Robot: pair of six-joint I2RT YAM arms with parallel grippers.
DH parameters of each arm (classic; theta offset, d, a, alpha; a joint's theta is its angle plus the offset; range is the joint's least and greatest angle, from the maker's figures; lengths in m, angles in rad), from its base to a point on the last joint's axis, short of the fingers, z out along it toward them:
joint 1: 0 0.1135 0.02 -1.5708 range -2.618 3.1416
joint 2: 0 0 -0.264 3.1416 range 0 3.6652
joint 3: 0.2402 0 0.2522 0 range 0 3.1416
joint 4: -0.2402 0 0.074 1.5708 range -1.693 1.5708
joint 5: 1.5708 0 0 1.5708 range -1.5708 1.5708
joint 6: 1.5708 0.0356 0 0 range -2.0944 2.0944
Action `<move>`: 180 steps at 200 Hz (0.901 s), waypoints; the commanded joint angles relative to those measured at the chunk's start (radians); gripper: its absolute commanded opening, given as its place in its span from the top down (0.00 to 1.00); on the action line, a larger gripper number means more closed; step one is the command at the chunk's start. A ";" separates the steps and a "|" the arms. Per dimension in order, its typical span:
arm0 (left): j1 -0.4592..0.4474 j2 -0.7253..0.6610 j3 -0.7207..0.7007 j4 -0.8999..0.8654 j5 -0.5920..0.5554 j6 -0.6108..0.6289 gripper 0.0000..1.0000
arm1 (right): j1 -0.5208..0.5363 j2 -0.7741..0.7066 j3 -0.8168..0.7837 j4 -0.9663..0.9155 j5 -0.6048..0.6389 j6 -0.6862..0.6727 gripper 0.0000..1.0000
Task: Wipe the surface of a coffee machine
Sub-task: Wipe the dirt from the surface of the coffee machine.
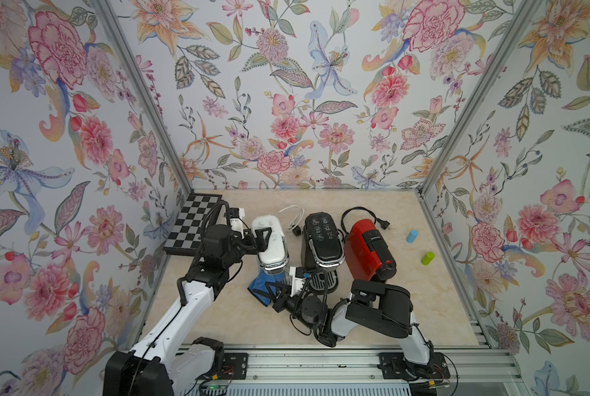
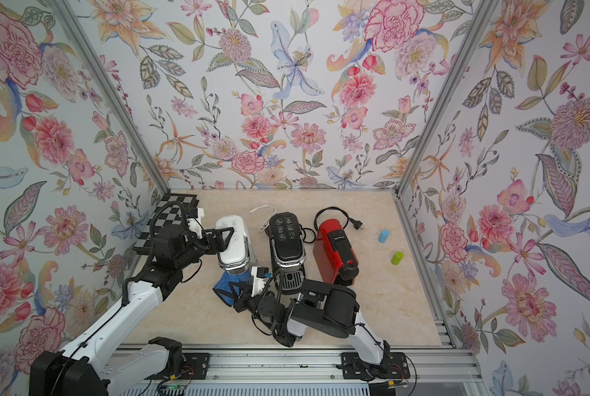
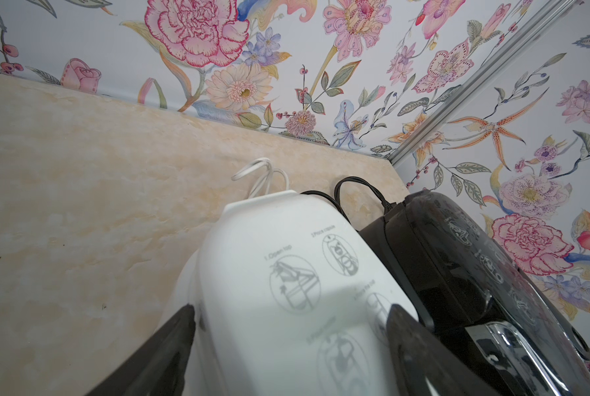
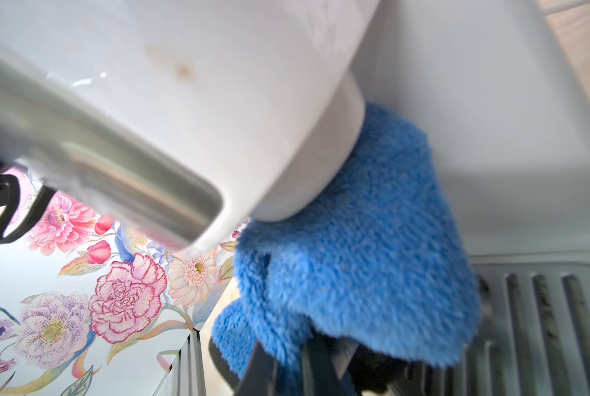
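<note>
The left gripper (image 1: 265, 236) clamps the top of the white machine (image 1: 269, 248). Its fingers (image 3: 173, 343) are spread wide, one on each side of the lid.

The right gripper (image 1: 269, 290) is clenched on the cloth (image 4: 355, 257), low at that machine's front. In the right wrist view the blue cloth bunches beyond the fingertips. It presses against the underside of the machine's overhanging head, and the slatted grate (image 4: 540, 319) is just beside it.

On the far side of the white machine from the left gripper stands the black machine (image 1: 321, 240), and the red machine (image 1: 365, 247) is just beside that. The board (image 1: 192, 223) lies behind the left wrist.

The blue cylinder (image 1: 412, 236) and green cylinder (image 1: 427, 258) sit on the table (image 1: 424, 308). They are well apart from both grippers, beyond the red machine.
</note>
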 commanded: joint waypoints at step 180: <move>-0.008 0.025 -0.027 -0.061 0.008 0.012 0.14 | -0.035 0.027 0.095 -0.021 0.000 -0.071 1.00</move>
